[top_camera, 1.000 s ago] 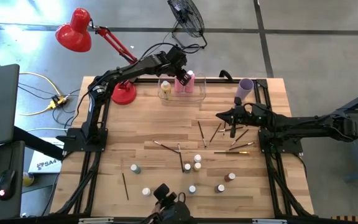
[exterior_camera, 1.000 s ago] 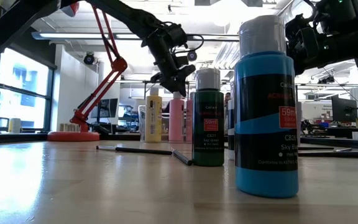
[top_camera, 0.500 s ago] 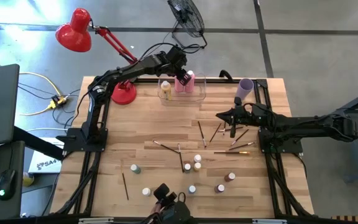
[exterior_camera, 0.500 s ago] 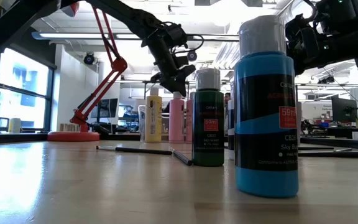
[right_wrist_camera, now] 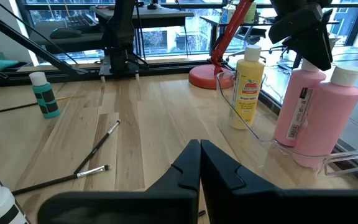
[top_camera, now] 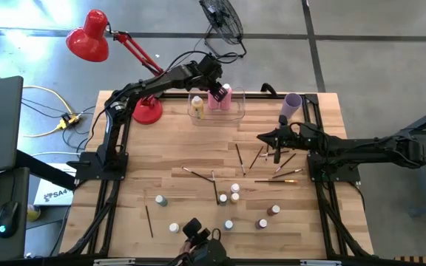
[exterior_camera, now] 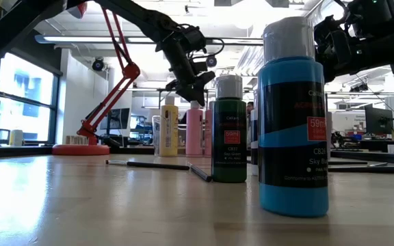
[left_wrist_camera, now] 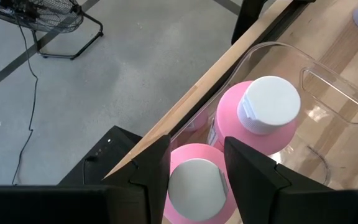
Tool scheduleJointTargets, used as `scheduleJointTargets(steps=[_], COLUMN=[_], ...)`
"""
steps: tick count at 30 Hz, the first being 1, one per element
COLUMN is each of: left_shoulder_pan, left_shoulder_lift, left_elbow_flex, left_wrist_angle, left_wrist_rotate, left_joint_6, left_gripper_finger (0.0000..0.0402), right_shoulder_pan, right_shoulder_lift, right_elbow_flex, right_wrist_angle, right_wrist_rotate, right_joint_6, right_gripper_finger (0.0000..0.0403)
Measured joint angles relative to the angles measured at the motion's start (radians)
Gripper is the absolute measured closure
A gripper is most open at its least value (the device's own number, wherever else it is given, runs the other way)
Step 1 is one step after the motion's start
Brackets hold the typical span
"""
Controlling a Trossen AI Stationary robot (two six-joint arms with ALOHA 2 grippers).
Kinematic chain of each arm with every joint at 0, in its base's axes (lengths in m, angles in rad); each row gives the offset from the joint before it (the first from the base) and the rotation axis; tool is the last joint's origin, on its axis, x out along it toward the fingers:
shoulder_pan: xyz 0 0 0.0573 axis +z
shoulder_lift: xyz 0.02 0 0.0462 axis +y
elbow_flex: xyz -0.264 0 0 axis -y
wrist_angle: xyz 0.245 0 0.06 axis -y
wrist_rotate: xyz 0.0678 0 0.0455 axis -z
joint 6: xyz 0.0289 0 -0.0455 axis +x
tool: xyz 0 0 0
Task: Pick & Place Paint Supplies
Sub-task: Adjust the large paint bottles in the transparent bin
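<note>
Two pink paint bottles (top_camera: 226, 94) and a yellow one (top_camera: 197, 106) stand upright in the clear bin (top_camera: 235, 111) at the table's far edge. My left gripper (left_wrist_camera: 196, 148) is above the bin, shut on one pink bottle (right_wrist_camera: 294, 106); the other pink bottle (left_wrist_camera: 269, 112) stands beside it. My right gripper (right_wrist_camera: 200, 144) is shut, empty, and raised over scattered paintbrushes (top_camera: 240, 159) right of the table's middle. Tiny white-capped bottles (top_camera: 234, 191) stand upright toward the near edge; a blue one (exterior_camera: 294, 116) and a green one (exterior_camera: 228, 130) are closest in the low view. My left gripper pinches the white cap (left_wrist_camera: 194, 180) of the pink bottle between its two fingers (left_wrist_camera: 157, 165). It comes from above, pointing down. The bottle stands upright inside the bin, below the gripper.
A lilac cup (top_camera: 292, 105) lies near the far right corner. A red desk lamp's base (top_camera: 147, 111) sits left of the bin. More brushes (top_camera: 149, 220) lie on the near left. The arms' dark frames (top_camera: 117, 162) line both table sides.
</note>
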Motion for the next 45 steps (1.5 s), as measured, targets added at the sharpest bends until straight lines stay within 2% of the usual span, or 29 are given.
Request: scheduleJointTargets(steps=[19,31,45], left_shoulder_pan=[0.0,0.0,0.0], left_shoulder_lift=[0.0,0.0,0.0], left_elbow_flex=[0.0,0.0,0.0], left_wrist_angle=[0.0,0.0,0.0], left_wrist_rotate=[0.047,0.063,0.062], left_joint_6=[0.001,0.001,0.0], left_gripper_finger=[0.0252,0.015,0.0144], right_shoulder_pan=[0.0,0.0,0.0], right_shoulder_lift=[0.0,0.0,0.0], right_elbow_flex=[0.0,0.0,0.0], right_wrist_angle=[0.0,0.0,0.0], right_wrist_rotate=[0.0,0.0,0.0], right_joint_6=[0.0,0.0,0.0], right_gripper_finger=[0.0401,0.0401,0.0401])
